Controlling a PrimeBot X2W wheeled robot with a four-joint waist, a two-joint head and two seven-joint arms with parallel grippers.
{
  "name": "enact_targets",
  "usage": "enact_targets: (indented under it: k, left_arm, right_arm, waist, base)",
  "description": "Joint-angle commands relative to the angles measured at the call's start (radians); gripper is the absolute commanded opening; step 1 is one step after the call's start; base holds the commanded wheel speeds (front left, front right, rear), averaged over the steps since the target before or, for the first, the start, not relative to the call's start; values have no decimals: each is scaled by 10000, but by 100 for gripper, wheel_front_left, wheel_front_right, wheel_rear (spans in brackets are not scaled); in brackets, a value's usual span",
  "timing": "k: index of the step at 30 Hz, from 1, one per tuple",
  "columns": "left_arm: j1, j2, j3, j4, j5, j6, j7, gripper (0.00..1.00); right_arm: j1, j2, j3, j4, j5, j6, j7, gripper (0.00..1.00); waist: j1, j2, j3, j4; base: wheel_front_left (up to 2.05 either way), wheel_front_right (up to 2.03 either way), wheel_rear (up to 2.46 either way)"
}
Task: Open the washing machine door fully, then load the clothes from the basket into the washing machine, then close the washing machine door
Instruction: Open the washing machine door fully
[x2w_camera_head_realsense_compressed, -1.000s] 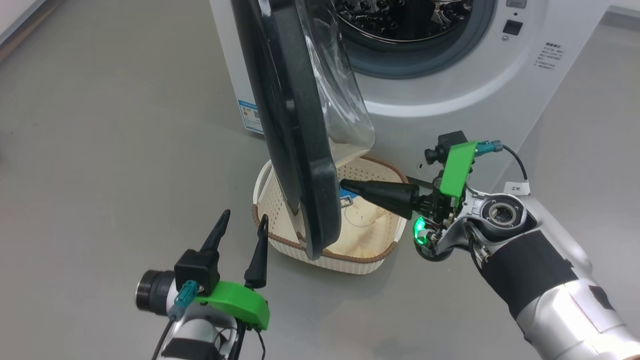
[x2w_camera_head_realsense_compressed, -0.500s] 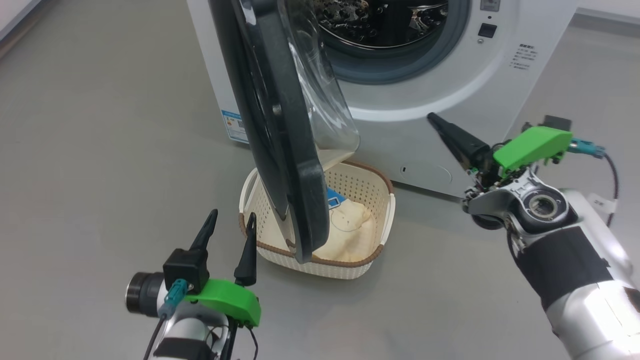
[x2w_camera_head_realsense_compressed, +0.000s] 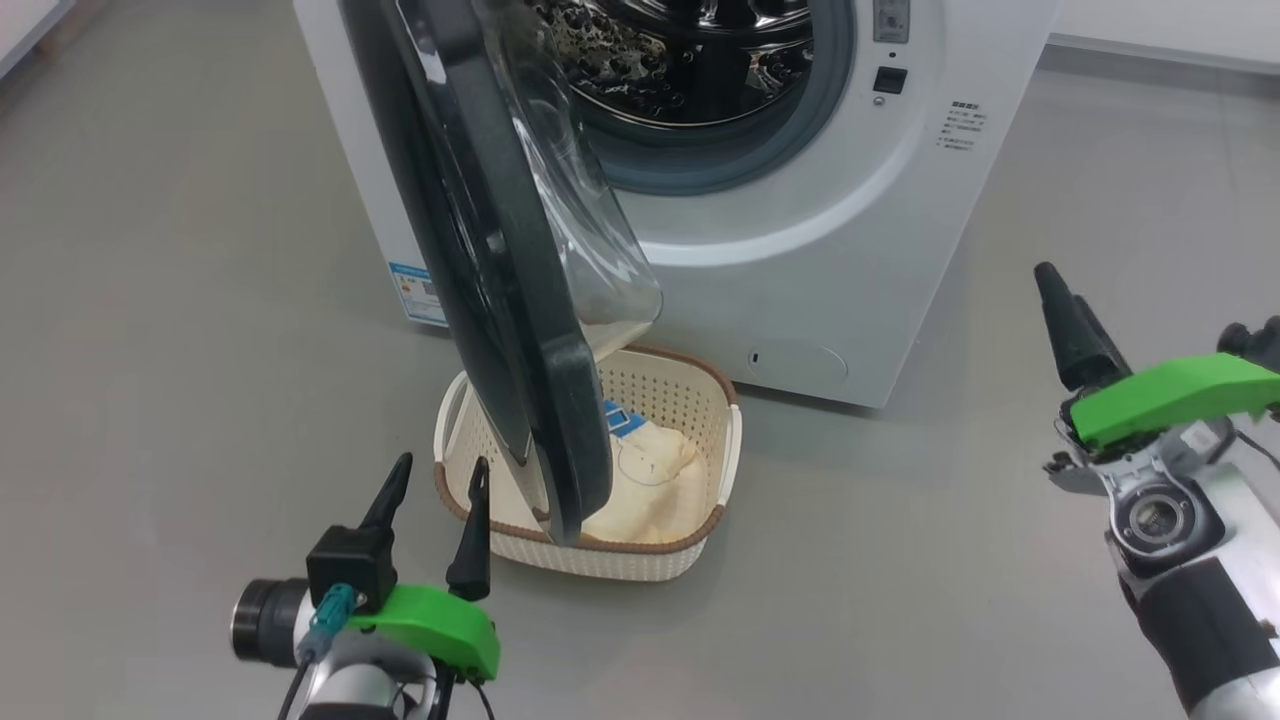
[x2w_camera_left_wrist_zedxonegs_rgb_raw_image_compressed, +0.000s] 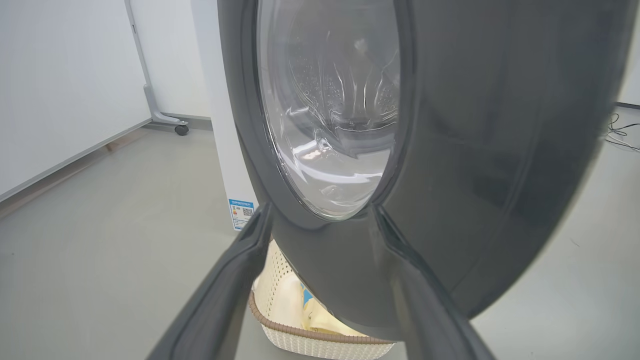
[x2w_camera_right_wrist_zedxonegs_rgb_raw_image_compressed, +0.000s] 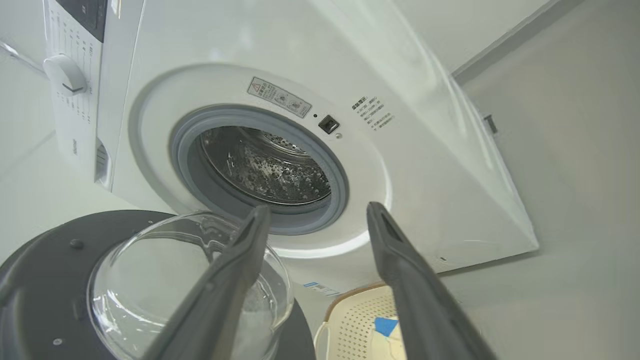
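Note door (x2w_camera_head_realsense_compressed: 520, 330) half open, overhanging basket (x2w_camera_head_realsense_compressed: 600, 560) with clothes (x2w_camera_head_realsense_compressed: 650, 480) inside (partly hidden). Note left gripper (x2w_camera_head_realsense_compressed: 442, 460) beside door edge, right gripper (x2w_camera_right_wrist_zedxonegs_rgb_raw_image_compressed: 317, 210) well apart, both spread, empty. Expect collision with door when reaching in; swing wider first.
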Motion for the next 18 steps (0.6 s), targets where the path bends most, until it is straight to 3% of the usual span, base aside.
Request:
enact_targets:
  k: [1,5,9,18]
  left_arm:
    - [-289,199,424,-289,119,-47,-111,100]
    - [-233,289,475,-264,184,-88,-111,100]
    - [-171,299,501,-242,224,-105,-111,100]
    - [73,311,525,-207,265,-159,-111,100]
  right_arm:
    - [-128,-254,161,-264,-382,-4,-254,100]
    - [101,-589,62,97,-2357,-4,-1154,100]
    - [380,-669,-677,292,-4452,-4,-1498,100]
    - [2042,398,-3299,-929,-9142,-4,-1561,100]
  waist:
    - [0,-1,-29,-71]
    - [0,-1,-88,-249]
    - [0,-1,-147,-369]
    - [0,-1,-405,-497]
  base:
    - [0,0,0]
    - [0,0,0]
    - [0,0,0]
    - [0,0,0]
